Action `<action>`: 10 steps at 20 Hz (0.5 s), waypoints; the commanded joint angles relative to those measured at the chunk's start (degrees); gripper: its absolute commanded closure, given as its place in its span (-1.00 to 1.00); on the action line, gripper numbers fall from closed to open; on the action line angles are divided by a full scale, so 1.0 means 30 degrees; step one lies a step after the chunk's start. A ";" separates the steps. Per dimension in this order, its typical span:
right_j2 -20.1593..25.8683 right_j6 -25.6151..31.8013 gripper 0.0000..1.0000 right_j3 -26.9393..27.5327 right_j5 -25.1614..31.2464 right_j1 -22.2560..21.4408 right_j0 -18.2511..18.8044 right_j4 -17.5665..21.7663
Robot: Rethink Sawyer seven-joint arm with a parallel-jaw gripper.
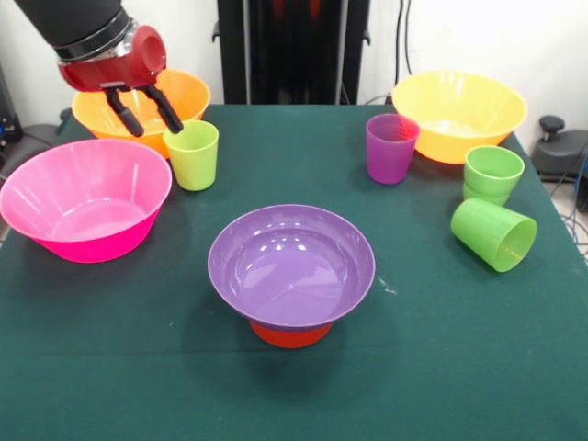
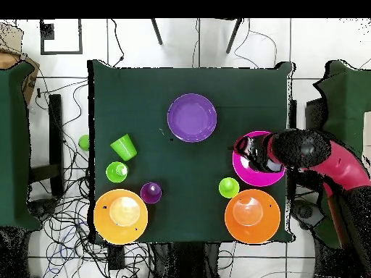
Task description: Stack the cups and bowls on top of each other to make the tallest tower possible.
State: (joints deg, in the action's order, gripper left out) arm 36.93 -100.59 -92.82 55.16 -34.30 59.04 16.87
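One big glossy pink plastic bowl (image 1: pixel 84 199) far left; gripper (image 1: pixel 145 110) just above, spread wide, gripping nothing, next to small smooth yellow-green plastic cup (image 1: pixel 194 154). Probably light, stiff, slippery; best pinched at rim. Purple bowl (image 1: pixel 291 265) sat atop small red bowl (image 1: pixel 290 334) mid-table.

We see a dark green tabletop (image 1: pixel 110 367) w/ bowls & cups on it. Near its middle, a small red bowl (image 1: pixel 290 334) sits under a purple bowl (image 1: pixel 291 265). Pink bowl (image 1: pixel 84 200) by one side edge, yellow-green cup (image 1: pixel 194 154) just beside it. Orange-yellow bowls (image 1: pixel 457 114) at two corners. Purple cup (image 1: pixel 390 148), upright green cup (image 1: pixel 492 175) & a tipped green cup (image 1: pixel 494 234) near the opposite edge.
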 commanded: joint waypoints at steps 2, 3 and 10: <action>-0.0382 0.1372 -1.00 0.0071 -0.1635 0.1941 -0.1498 0.1735; -0.0374 0.1261 -1.00 -0.0024 -0.1628 0.1911 -0.1537 0.1658; -0.0061 0.0690 -1.00 -0.1634 -0.1413 0.0723 -0.1292 0.0872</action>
State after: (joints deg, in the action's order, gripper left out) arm 36.94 -100.59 -93.83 55.14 -32.74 57.28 17.07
